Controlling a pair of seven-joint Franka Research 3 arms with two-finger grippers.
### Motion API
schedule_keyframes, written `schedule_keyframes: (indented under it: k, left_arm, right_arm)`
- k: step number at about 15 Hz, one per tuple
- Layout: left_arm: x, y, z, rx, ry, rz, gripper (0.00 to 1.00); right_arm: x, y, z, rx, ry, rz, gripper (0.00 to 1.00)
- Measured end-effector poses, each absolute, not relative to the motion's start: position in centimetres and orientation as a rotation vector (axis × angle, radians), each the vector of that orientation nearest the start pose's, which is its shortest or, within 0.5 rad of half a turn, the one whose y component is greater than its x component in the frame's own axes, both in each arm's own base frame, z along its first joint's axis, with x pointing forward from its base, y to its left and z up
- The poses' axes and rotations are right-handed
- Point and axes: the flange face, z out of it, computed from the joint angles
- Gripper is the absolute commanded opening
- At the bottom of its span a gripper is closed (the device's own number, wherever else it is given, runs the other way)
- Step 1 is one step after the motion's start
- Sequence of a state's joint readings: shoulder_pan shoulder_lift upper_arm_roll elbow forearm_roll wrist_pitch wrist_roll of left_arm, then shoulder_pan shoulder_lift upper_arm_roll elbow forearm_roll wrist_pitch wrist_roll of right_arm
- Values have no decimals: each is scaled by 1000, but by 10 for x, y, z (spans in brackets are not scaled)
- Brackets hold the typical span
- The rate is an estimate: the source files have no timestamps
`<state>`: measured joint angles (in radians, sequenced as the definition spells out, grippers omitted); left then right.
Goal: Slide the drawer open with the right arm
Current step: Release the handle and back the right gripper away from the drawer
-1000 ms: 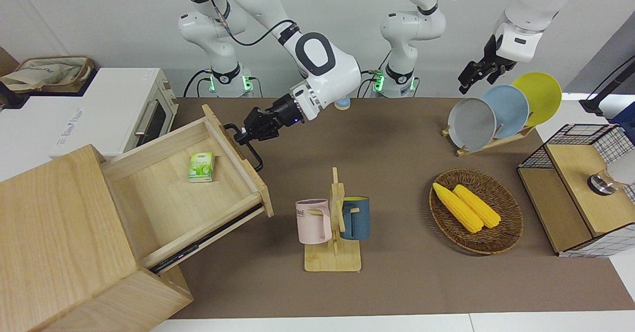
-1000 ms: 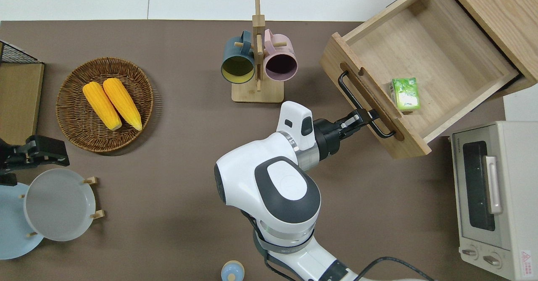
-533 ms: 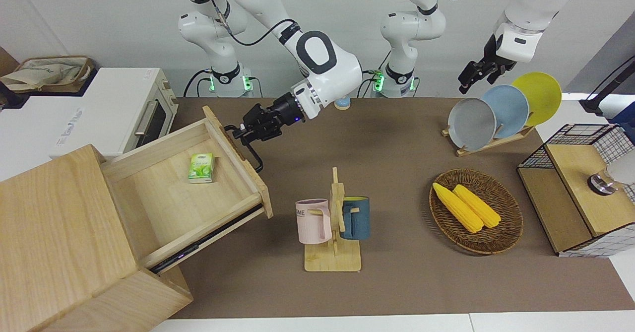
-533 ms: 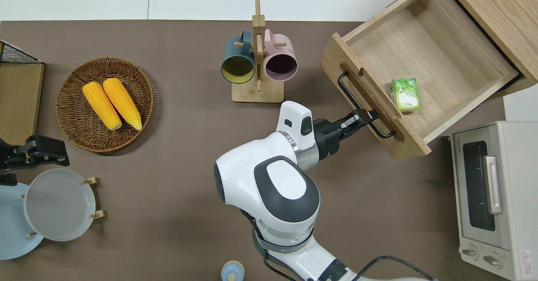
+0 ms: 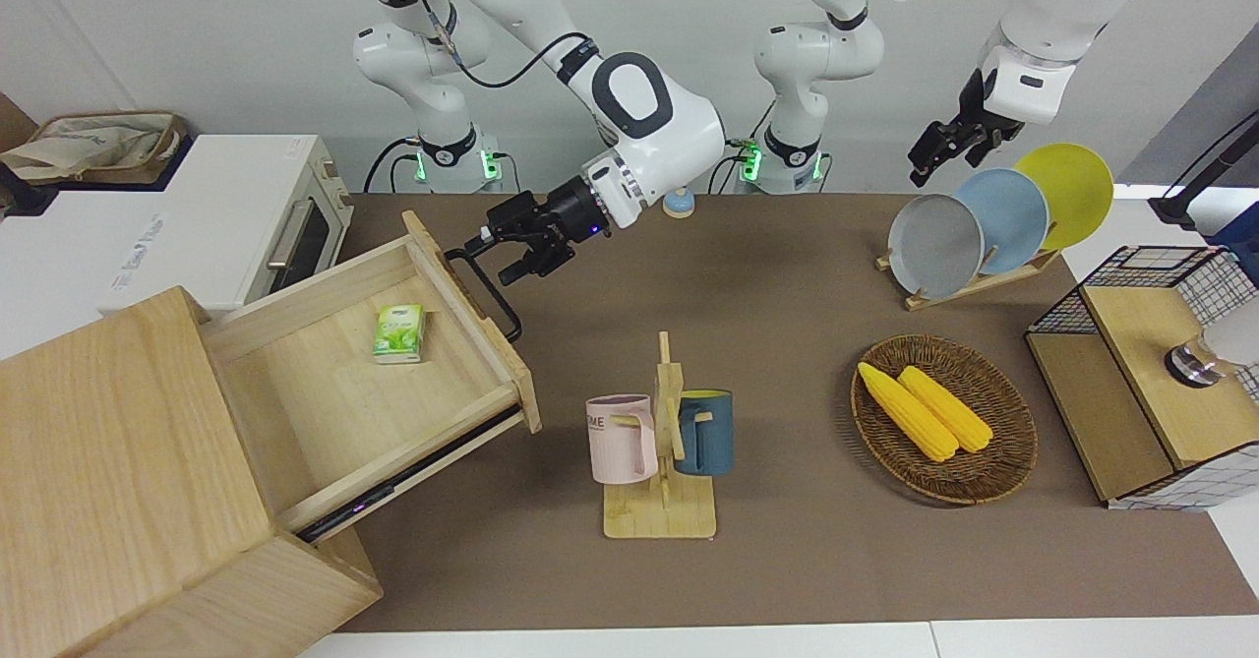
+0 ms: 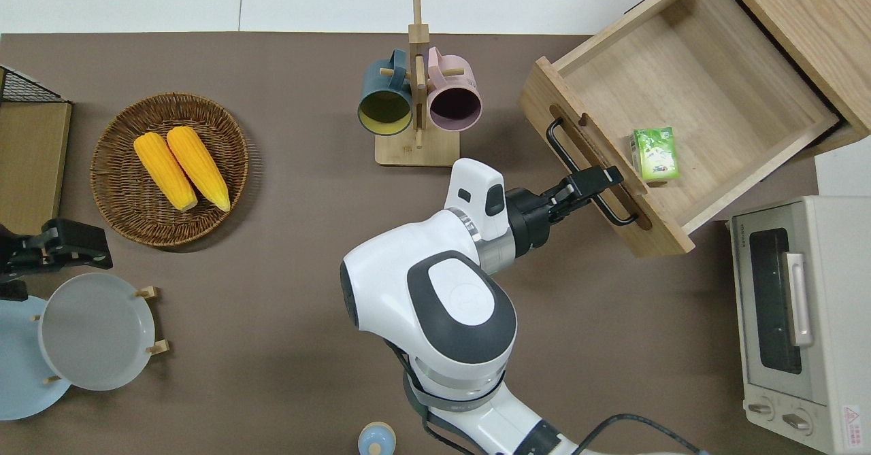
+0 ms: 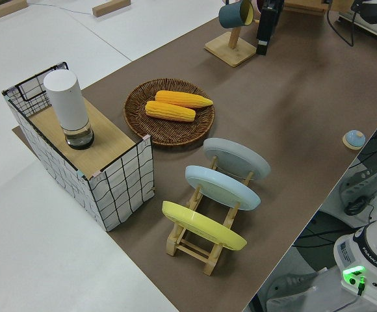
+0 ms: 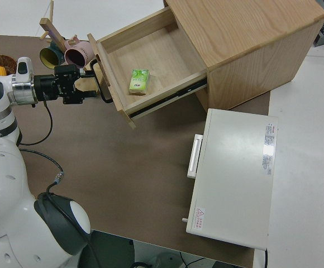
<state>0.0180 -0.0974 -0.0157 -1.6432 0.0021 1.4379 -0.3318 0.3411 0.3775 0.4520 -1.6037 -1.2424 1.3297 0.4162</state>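
Note:
The light-wood drawer [image 5: 325, 392] stands pulled far out of the pale cabinet [image 5: 108, 461], at the right arm's end of the table. A small green pack [image 6: 654, 152] lies inside it. Its black bar handle [image 6: 563, 150] runs along the drawer front. My right gripper [image 6: 601, 177] is open and hovers over the part of the handle nearer to the robots, its fingers spread to either side of the bar without closing on it. The right side view shows the same open right gripper [image 8: 89, 85] at the drawer [image 8: 151, 53] front. The left arm is parked.
A mug rack [image 5: 661, 442] with a pink and a blue mug stands mid-table, close to the drawer's front corner. A white toaster oven [image 5: 256, 215] sits beside the drawer, nearer to the robots. A basket of corn [image 5: 944, 420], a plate rack [image 5: 984, 220] and a wire-mesh box [image 5: 1151, 373] are at the left arm's end.
My right gripper was shut on the handle; it has let go, opened and lifted slightly off the bar. The drawer has stayed where it was.

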Motion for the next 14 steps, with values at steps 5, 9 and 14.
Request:
schedule_keyframes:
  k: [5, 9, 14]
  left_arm:
    - [509, 1, 632, -3073, -518, 165, 993]
    - [509, 1, 632, -3073, -518, 165, 993]
    - [509, 1, 632, -3073, -518, 165, 993]
  right_arm:
    - [521, 346, 454, 1926, 467, 224, 983]
    - [505, 364, 452, 1997, 437, 236, 983]
    - [499, 368, 447, 2095, 323, 229, 983]
